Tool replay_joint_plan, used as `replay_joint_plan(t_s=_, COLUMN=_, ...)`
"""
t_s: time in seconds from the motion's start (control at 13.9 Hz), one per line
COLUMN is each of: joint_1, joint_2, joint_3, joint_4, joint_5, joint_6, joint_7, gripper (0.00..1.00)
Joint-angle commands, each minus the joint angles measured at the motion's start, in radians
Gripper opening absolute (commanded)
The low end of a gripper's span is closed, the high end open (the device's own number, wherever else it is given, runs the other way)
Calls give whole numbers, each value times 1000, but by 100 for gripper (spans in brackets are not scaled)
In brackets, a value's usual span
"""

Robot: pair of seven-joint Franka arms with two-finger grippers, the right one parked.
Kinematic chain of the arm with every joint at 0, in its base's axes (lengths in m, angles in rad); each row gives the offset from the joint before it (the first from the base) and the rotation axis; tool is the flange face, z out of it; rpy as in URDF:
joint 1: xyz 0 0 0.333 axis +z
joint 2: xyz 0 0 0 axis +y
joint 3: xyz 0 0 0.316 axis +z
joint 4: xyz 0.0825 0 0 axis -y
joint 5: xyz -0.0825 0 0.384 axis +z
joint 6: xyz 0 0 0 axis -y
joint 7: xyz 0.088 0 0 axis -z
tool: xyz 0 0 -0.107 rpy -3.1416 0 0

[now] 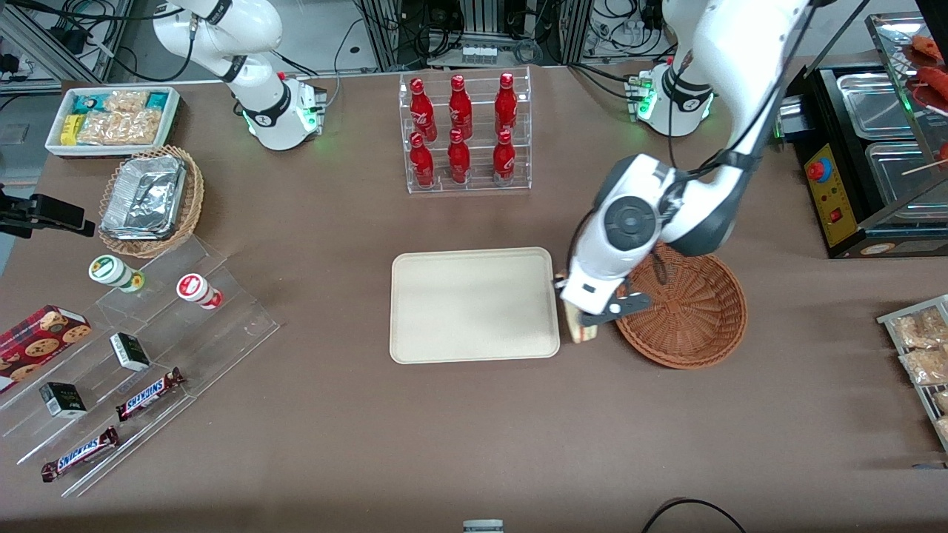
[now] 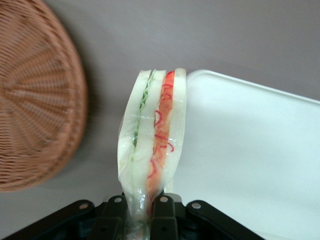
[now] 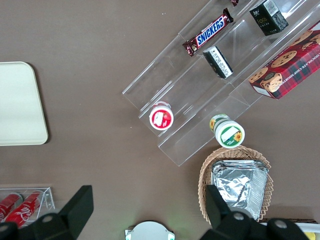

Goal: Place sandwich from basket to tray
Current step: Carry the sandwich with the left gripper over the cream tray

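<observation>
The sandwich (image 1: 581,331) is seen in the front view clear of the basket (image 1: 692,314), carried in the gap between the basket's rim and the tray (image 1: 474,305), just beside the tray's edge on the working arm's side. The gripper (image 1: 592,320) is positioned well above that gap, with the sandwich largely hidden beneath the wrist; only a pale corner with a coloured edge is exposed. The basket appears empty. The step in hand is judged to be the carry, with the lift out of the basket done and the set-down not yet made. In the left wrist view, the sandwich (image 2: 152,145) is clamped on edge at its narrow end, the fingers (image 2: 162,207) closed against the bread on both sides, green and red filling layers facing the camera. The tray (image 2: 250,155) lies just beside it and the basket (image 2: 35,95) apart on the opposite hand. The next move is judged to call for a short sideways shift over the tray's rim, a lowering, then release. In the right wrist view, only one end of the tray (image 3: 20,105) is visible; the sandwich and gripper are not.
</observation>
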Motion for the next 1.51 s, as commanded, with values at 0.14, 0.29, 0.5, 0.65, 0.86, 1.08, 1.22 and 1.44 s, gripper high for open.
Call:
replay_joint_plan(t_s=0.14, joint_1=-143, joint_2=169, joint_3=9, joint_4=208, joint_5=26, joint_6=-14, joint_7=-144, gripper=0)
replay_joint_plan(t_s=0.29, joint_1=-189, joint_2=231, joint_3=9, joint_4=288, joint_5=59, joint_6=-15, joint_7=-214, gripper=0)
replay_joint_plan(t_s=0.5, joint_1=-238, joint_2=294, joint_3=9, joint_4=355, joint_5=67, joint_6=-11, joint_7=-248, gripper=0)
replay_joint_plan(t_s=0.65, joint_1=-267, joint_2=316, joint_3=12, joint_4=374, joint_5=69, joint_6=12, joint_7=-274, gripper=0)
replay_joint_plan(t_s=0.86, joint_1=-286, joint_2=351, joint_3=15, joint_4=403, joint_5=75, joint_6=39, joint_7=-294, gripper=0)
replay_joint_plan(t_s=1.08, joint_1=-316, joint_2=379, joint_3=15, joint_4=429, joint_5=149, joint_6=37, joint_7=-375, gripper=0)
replay_joint_plan(t_s=1.22, joint_1=-319, joint_2=394, joint_3=14, joint_4=429, joint_5=188, joint_6=37, joint_7=-417, gripper=0)
replay_joint_plan(t_s=1.44, joint_1=-319, joint_2=402, joint_3=11, joint_4=431, joint_5=187, joint_6=39, joint_7=-419, gripper=0)
